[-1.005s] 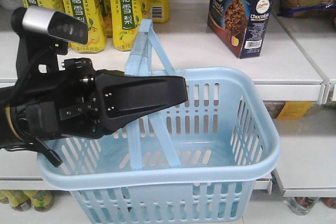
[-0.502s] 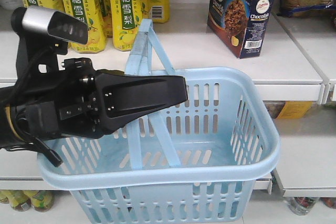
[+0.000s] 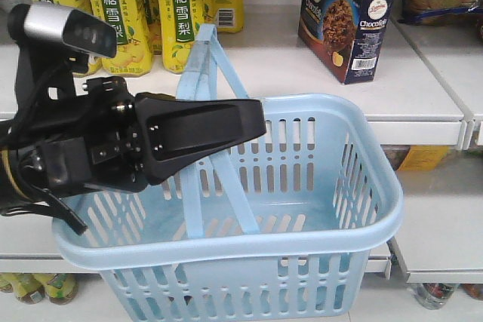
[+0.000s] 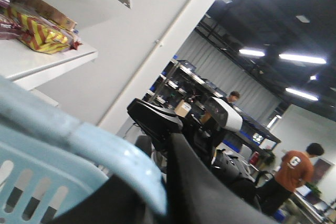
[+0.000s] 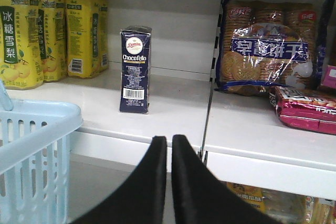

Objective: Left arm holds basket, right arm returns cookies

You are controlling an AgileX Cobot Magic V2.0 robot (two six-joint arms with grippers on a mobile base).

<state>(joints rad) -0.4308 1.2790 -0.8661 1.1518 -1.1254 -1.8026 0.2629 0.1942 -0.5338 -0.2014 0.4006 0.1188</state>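
Observation:
The light blue basket hangs in front of the white shelf, with nothing inside it. My left gripper is shut on its raised handles. In the left wrist view a pale blue handle runs between the black jaws. The navy Chocofello cookies box stands upright on the shelf behind the basket, touched by nothing. In the right wrist view the cookies stand ahead and to the left. My right gripper is shut and empty, below the shelf edge, with the basket at its left.
Yellow drink cartons line the shelf left of the cookies. Biscuit bags and red packets lie right of a shelf divider. More goods sit on the lower shelf. A person in orange stands far off.
My left gripper has shifted slightly to the left, and the basket has hardly moved. The cookies box has not moved.

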